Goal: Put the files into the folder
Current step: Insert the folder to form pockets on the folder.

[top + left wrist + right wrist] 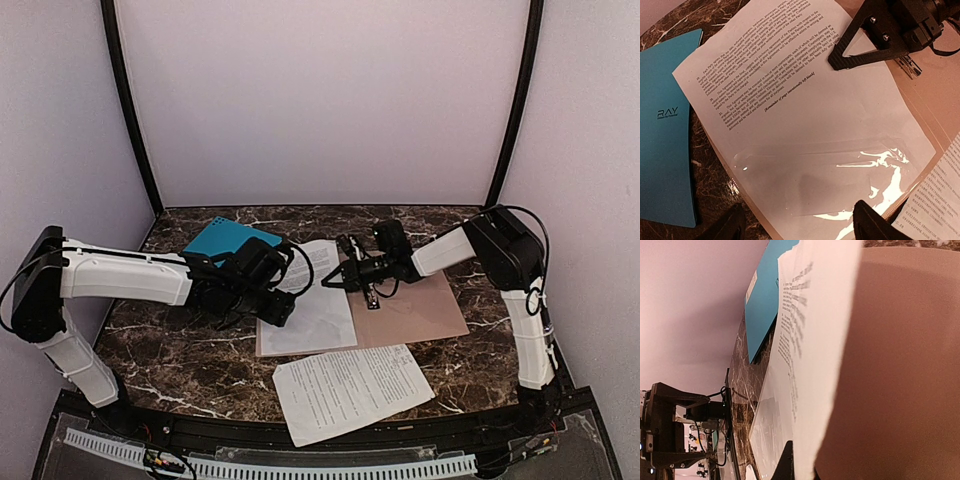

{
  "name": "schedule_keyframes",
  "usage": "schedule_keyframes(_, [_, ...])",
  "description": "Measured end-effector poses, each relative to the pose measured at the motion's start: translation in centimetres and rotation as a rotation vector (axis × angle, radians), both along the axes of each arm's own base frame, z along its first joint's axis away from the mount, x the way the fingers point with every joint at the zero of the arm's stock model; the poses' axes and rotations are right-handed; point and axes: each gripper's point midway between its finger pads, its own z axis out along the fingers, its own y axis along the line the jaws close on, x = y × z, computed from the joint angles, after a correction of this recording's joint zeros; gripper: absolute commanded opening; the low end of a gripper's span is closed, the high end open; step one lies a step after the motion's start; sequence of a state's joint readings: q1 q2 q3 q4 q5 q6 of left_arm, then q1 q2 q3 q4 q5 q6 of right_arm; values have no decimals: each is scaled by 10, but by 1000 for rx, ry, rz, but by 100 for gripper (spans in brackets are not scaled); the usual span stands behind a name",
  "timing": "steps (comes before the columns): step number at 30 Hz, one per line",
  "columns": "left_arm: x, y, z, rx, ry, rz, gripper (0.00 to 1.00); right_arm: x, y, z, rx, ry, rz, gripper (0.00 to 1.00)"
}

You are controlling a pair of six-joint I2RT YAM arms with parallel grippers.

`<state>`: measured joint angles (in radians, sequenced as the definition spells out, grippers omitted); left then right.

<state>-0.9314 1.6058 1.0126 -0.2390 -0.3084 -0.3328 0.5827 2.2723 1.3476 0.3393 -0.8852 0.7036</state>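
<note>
The tan folder [415, 305] lies open on the table, its metal clip [907, 65] near the spine. A printed sheet [318, 300] lies on its left half, partly under a clear film [840, 170]. My right gripper [342, 274] is turned sideways and shut on that sheet's right edge [830, 340], which is lifted off the folder [905, 365]. My left gripper [282, 308] hovers over the sheet's left edge, open and empty, with its fingers [875, 225] wide apart. A second sheet [350, 388] lies in front of the folder.
The teal blue folder [225, 238] lies at the back left, beside the sheet; it also shows in the left wrist view [665, 140]. The marble table [180, 360] ends at a black rail in front. Curtain walls enclose the back and sides.
</note>
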Motion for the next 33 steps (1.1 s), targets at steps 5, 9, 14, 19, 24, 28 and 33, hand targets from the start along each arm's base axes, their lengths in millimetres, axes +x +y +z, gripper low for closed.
schedule_keyframes(5, [0,1,0,4,0,2,74,1,0,0,3,3,-11,0])
schedule_keyframes(9, [0,1,0,6,-2,4,74,2,0,0,4,-1,-18,0])
schedule_keyframes(14, [0,1,0,6,-2,4,74,2,0,0,2,-1,-23,0])
schedule_keyframes(19, [0,1,0,7,-3,4,74,2,0,0,3,1,-24,0])
schedule_keyframes(24, [0,1,0,9,-4,0,74,-3,2,-1,-1,4,-18,0])
schedule_keyframes(28, [0,1,0,10,-4,-1,74,-5,3,-1,-2,3,-16,0])
schedule_keyframes(33, [0,2,0,10,-4,-1,74,-5,4,-2,-4,3,-16,0])
